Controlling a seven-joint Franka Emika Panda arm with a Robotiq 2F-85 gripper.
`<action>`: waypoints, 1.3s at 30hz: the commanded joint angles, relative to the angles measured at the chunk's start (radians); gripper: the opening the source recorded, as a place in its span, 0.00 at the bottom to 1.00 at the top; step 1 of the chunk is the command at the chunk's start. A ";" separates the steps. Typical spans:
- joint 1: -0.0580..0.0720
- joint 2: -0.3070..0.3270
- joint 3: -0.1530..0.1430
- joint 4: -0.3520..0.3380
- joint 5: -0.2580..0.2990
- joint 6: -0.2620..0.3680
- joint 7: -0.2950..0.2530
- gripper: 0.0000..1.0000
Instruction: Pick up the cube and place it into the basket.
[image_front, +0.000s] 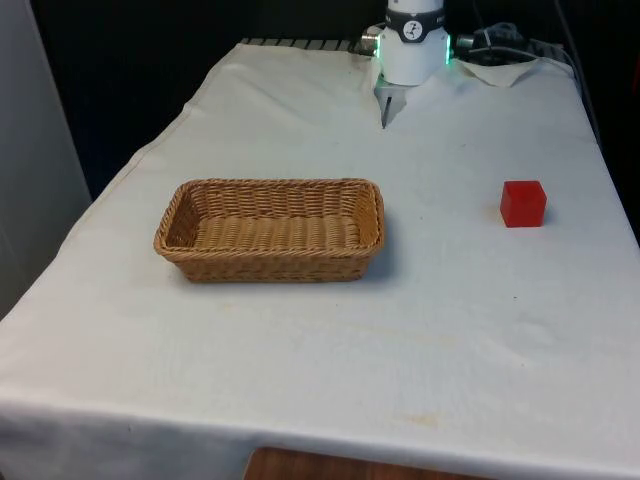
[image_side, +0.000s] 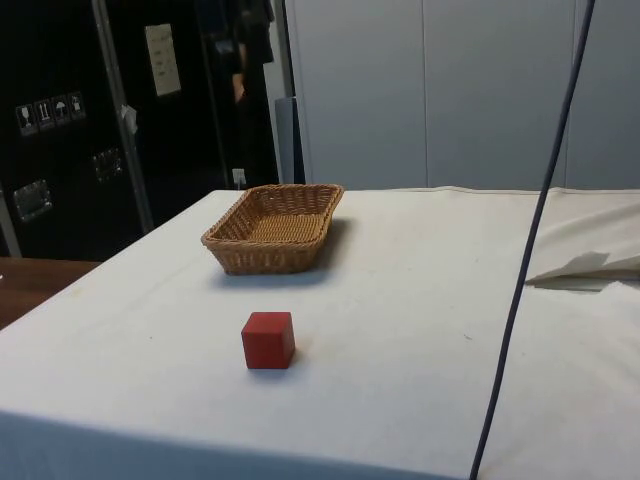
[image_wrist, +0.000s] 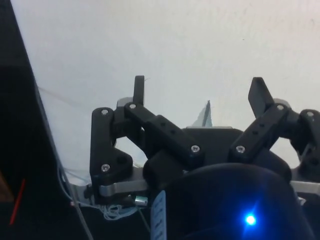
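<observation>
Cube (image_front: 523, 203), red one, sits by itself on the white cloth (image_front: 420, 300) toward the front view's right, well apart from the wicker basket (image_front: 270, 229) on the left. Further back, the gripper (image_wrist: 200, 92) has its fingers (image_wrist: 138, 89) spread wide, nothing between them.

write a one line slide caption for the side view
Red cube sits on the white-clothed table, apart from the empty wicker basket farther back.
</observation>
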 joint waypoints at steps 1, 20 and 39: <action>0.004 -0.016 0.006 -0.022 -0.018 0.024 0.019 1.00; 0.005 -0.083 0.080 -0.185 -0.080 0.193 0.118 1.00; 0.003 -0.070 0.173 -0.283 -0.139 0.345 0.235 1.00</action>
